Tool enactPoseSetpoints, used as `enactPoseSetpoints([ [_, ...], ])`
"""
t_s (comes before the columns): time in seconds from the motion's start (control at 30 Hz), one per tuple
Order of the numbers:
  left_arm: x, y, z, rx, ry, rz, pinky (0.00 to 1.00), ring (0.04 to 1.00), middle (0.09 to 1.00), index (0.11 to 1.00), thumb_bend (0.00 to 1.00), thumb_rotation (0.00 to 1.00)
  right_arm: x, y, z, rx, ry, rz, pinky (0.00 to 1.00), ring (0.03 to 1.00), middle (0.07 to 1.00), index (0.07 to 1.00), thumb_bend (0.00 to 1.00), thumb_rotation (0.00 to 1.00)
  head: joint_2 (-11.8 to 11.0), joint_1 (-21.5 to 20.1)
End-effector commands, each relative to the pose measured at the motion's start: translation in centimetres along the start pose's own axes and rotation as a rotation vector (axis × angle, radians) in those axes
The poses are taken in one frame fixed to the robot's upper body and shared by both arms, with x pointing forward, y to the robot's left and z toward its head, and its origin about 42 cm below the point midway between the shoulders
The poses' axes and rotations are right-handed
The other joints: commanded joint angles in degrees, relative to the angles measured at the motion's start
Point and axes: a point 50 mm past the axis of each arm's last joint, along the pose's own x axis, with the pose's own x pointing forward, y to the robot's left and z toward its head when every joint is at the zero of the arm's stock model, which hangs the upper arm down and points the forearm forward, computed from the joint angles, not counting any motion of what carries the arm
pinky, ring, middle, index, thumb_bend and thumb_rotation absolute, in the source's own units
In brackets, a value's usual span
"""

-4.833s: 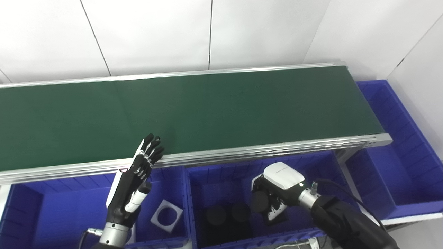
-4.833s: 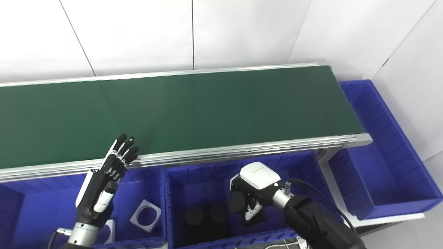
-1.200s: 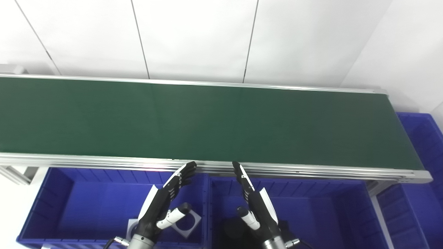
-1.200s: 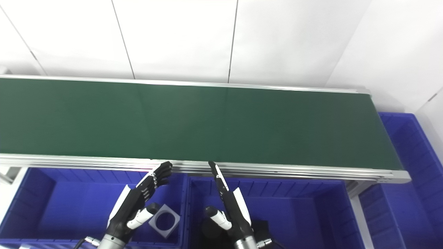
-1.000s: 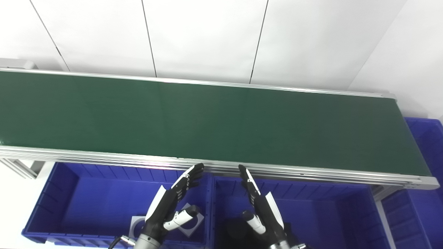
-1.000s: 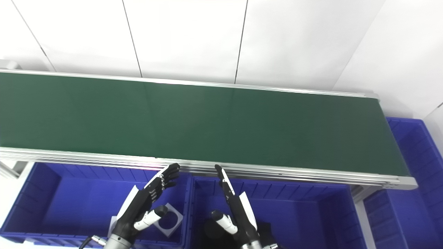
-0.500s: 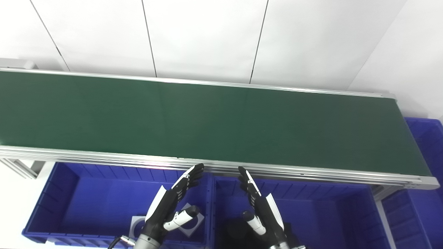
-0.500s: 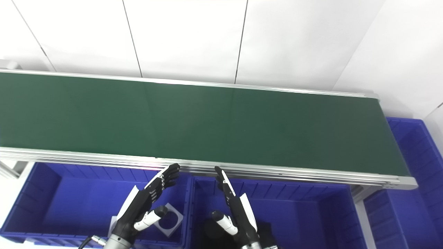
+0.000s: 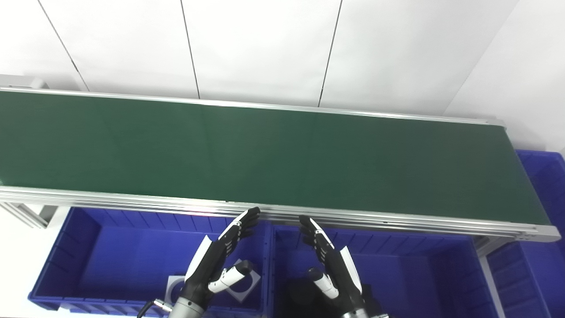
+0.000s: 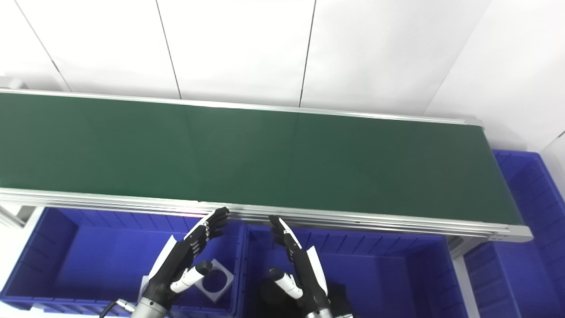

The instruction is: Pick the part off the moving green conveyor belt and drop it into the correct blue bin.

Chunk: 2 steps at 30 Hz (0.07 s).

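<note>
Green conveyor belt: ran full width, left to right, silver rails along both long edges; surface bare, no part seen on it.
Left blue bin: sat below the belt's near rail; held white square plates with round holes, one partly hidden behind the left hand, another at the bottom edge.
Left hand: raised over the bin's right end, fingers straight and close together, thumb spread apart, nothing held; fingertips just short of the near rail.
Right hand: raised over the middle blue bin, fingers extended and a little apart, thumb out to the side, nothing held; palm turned toward the left hand, the two well apart.
Middle bin, contents: dark round parts at the bottom edge, largely hidden behind the right hand; number could not be told.
Third blue bin: stood past the belt's right end, only partly in view.
</note>
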Motion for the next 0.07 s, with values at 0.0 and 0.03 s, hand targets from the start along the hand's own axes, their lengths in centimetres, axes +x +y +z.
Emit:
enactPoseSetpoints([
  [0.0,0.80,0.08,1.18,0.000,-0.082,0.015,0.88,0.910,0.925,0.912,0.77,0.86,0.26,0.18,1.07,0.010,-0.077,-0.013,0.86,0.903,0.928,0.915,1.00,0.98,0.00,0.21],
  [0.03,0.79,0.06,1.17,0.000,-0.082,0.015,0.88,0.910,0.926,0.913,0.77,0.86,0.26,0.17,1.05,0.009,-0.077,-0.014,0.85,0.901,0.927,0.914,1.00,0.98,0.00,0.21],
])
